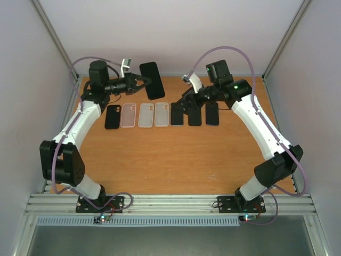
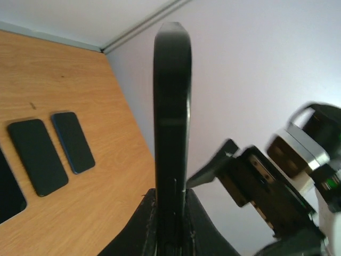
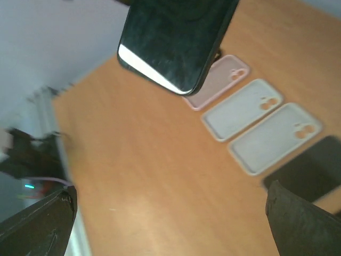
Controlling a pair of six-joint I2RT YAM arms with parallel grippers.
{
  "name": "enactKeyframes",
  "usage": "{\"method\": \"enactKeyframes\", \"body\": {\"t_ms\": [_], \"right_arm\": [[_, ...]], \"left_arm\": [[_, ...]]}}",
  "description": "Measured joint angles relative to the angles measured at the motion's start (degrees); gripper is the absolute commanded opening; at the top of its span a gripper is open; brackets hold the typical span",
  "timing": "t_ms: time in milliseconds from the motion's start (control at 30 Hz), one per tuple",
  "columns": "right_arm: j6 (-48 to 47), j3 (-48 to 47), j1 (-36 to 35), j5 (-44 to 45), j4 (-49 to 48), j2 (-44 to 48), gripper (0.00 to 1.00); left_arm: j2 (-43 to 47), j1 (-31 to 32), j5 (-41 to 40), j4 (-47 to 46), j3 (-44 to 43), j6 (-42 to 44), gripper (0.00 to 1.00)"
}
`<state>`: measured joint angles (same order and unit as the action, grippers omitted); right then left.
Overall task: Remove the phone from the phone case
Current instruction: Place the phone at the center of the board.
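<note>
Black rectangular phone (image 1: 152,80) aloft near twelve o'clock, clenched edge-on in left jaws, right jaws released wide at one o'clock

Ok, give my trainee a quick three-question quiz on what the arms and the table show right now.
1. True or false: the left gripper is shut on the black phone, holding it off the table.
2. How many pale cases lie in the row?
3. The right gripper is: A open, B shut on a case, C out of view.
Key: 1 true; 2 three; 3 A.
</note>
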<state>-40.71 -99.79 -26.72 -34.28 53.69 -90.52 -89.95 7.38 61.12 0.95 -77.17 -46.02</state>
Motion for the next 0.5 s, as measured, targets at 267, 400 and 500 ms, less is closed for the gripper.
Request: {"method": "enactKeyframes", "body": {"t_ms": [267, 400, 500], "right_arm": [[20.1, 5.3, 9.7, -23.7, -6.7, -1.3, 0.95], [28.9, 10.2, 10.9, -29.0, -14.0, -1.2, 0.83], [35.6, 13.7, 10.9, -31.8, -20.5, -1.2, 0.72]], "left_arm": [[2.1, 7.0, 0.8, -4.8, 1.4, 1.9, 0.01], [2.3, 9.3, 1.7, -8.0, 2.5, 1.2, 0.0], [2.3, 9.9, 1.7, -10.3, 2.8, -0.1, 0.0]]}}
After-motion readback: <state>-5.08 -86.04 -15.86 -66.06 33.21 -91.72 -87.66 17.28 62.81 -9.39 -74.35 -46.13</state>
